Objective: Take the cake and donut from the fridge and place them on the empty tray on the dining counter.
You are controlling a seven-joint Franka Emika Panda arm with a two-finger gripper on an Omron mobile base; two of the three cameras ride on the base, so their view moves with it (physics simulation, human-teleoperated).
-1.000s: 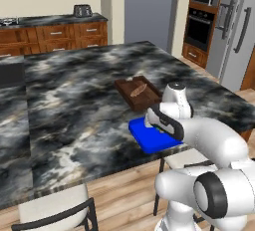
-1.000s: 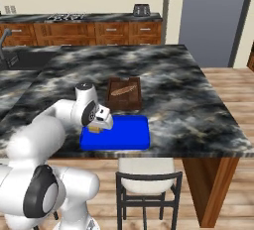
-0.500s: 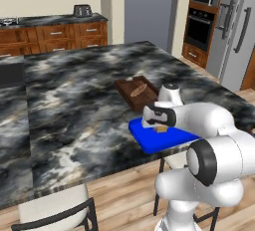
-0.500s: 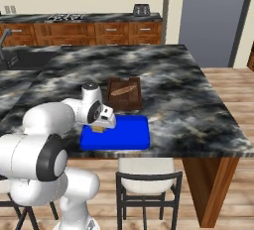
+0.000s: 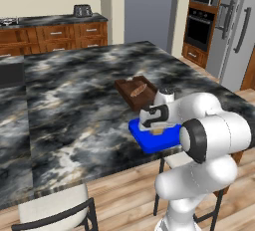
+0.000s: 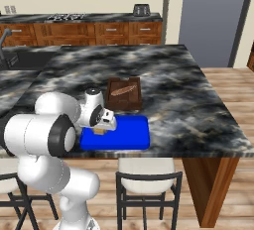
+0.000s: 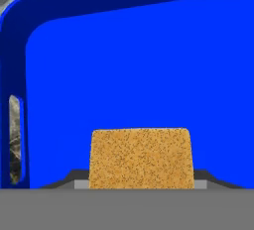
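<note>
Since a second ago the arm's elbow has risen, and the gripper [image 6: 101, 129] with the cake [image 7: 140, 158] now sits down over the blue tray [image 6: 130, 136], near its corner.

Ahead of me sits a dark wooden tray [image 5: 135, 91] with a bread loaf [image 5: 138, 90] lying in it — a toaster [image 6: 142, 10] stands far back, a chair [image 6: 148, 183] below.

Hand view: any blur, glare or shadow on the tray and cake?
Hand view: tray flat, evenly lit blue, no glare or shadow; cake sharp, speckles crisp. Left base view: soft sheen on the dining counter, nothing blown out.
</note>
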